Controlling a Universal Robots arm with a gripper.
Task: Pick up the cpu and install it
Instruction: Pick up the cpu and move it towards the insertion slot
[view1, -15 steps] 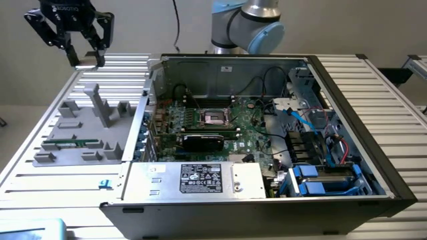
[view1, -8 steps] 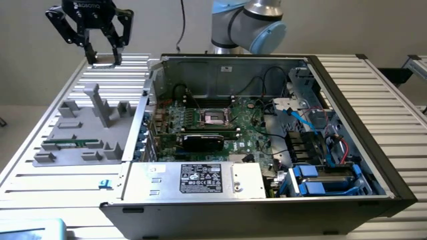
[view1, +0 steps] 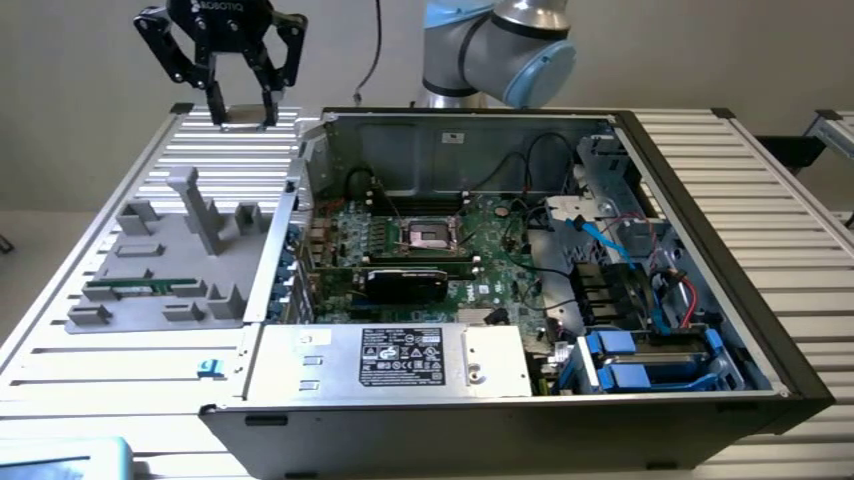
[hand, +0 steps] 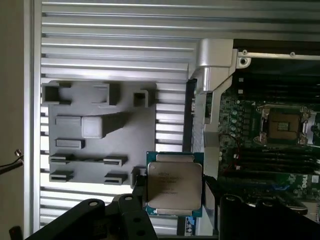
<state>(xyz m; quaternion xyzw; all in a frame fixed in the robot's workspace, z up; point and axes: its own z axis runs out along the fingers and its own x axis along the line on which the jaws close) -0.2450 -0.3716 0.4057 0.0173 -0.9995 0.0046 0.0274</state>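
Slatted table (view1: 747, 200) — grey fixture (view1: 134, 250), computer case (view1: 467, 440)

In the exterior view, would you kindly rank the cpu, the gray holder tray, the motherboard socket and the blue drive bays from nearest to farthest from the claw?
1. cpu: gripped in the claw, raised at the exterior view's upper left.
2. gray holder tray: on the table below the claw.
3. motherboard socket: mid-case.
4. blue drive bays: case corner at the exterior view's lower right.
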